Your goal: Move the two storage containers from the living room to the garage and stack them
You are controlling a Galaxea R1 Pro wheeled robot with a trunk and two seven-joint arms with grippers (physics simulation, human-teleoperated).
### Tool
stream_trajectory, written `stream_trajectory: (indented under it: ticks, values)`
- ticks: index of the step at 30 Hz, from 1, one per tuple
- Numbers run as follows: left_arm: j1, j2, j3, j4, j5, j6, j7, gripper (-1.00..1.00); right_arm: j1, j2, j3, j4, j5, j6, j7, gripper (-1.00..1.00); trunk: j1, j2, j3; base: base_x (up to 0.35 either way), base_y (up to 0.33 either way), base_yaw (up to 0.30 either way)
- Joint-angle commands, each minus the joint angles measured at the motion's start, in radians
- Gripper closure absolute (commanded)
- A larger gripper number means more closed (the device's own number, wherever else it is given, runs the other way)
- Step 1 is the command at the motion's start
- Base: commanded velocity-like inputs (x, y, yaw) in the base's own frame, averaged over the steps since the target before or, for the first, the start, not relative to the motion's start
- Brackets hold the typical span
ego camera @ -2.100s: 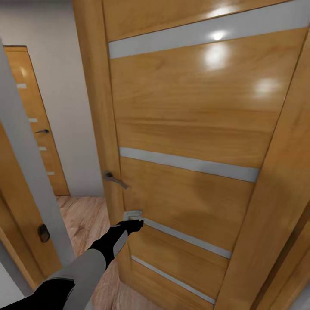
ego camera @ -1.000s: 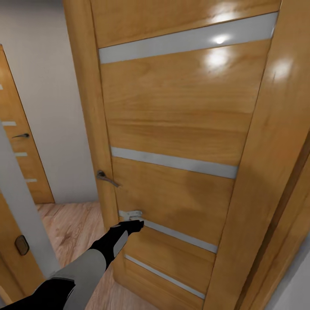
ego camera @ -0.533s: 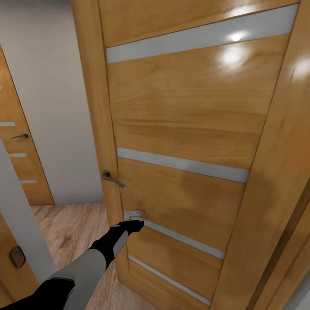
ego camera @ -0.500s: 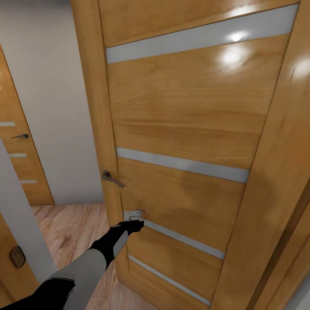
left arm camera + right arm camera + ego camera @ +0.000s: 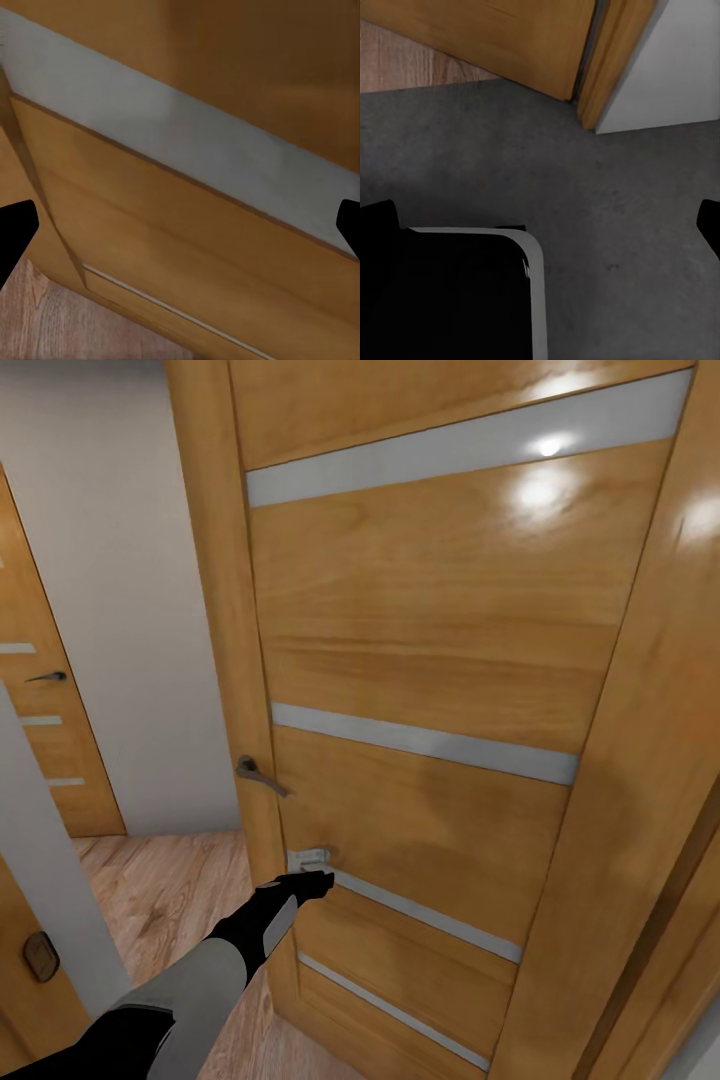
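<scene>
Head view: I'm parked right up against a big wooden door (image 5: 440, 640) with pale horizontal stripes; it takes most of the frame. Its lever handle (image 5: 262, 775) sits left of centre, with a small pale metal part of my left gripper below it. My left arm reaches in from the lower left, and the left gripper (image 5: 312, 881) has its tip at the door's edge below that handle. From here I cannot tell how far its fingers are spread. Light wood-plank flooring (image 5: 165, 900) shows at lower left, a white wall (image 5: 130, 610) behind it, and a second wooden door (image 5: 45, 700) with its own small handle at the far left edge.

Left wrist view: close on the door panel (image 5: 187, 247) and one grey stripe (image 5: 180, 142) running diagonally across the frame. The two black fingertips (image 5: 15, 232) sit at the far left and right edges, spread wide, nothing between them. A bit of plank floor is in the lower left corner.

Right wrist view: the right gripper (image 5: 540, 225) points down at dark grey concrete floor (image 5: 607, 202). Fingers are at the left and right edges, wide apart and empty. A black, grey-trimmed part of the robot (image 5: 450, 292) fills the lower left. Door bottom and frame (image 5: 607, 60) at top, plank flooring in the upper left corner, white wall at upper right.

I see no storage containers here.
</scene>
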Motion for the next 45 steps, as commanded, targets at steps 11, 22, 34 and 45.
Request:
stream_trajectory:
  ticks: [11,22,34,45]
  values:
    - [-0.001,0.0,-0.002,-0.003,0.007,0.007,0.005,-1.0,0.0,-0.001,0.007,-0.002,-0.011,0.0,0.006,-1.0,0.0,-0.001,-0.001,0.174,0.014,0.0]
    - [0.0,0.0,-0.002,-0.003,0.008,0.006,0.005,-1.0,0.0,-0.001,0.007,-0.002,-0.01,0.0,0.006,-1.0,0.0,-0.001,-0.001,0.14,-0.013,0.0]
    - [0.0,0.0,-0.002,-0.003,0.007,0.007,0.005,-1.0,0.0,-0.001,0.007,-0.002,-0.009,0.0,0.006,-1.0,0.0,-0.001,-0.001,0.11,-0.028,0.0]
    - [-0.001,0.0,-0.002,-0.003,0.007,0.006,0.005,-1.0,0.0,-0.001,0.007,-0.002,-0.009,0.0,0.006,-1.0,0.0,-0.001,-0.001,0.052,-0.018,0.0]
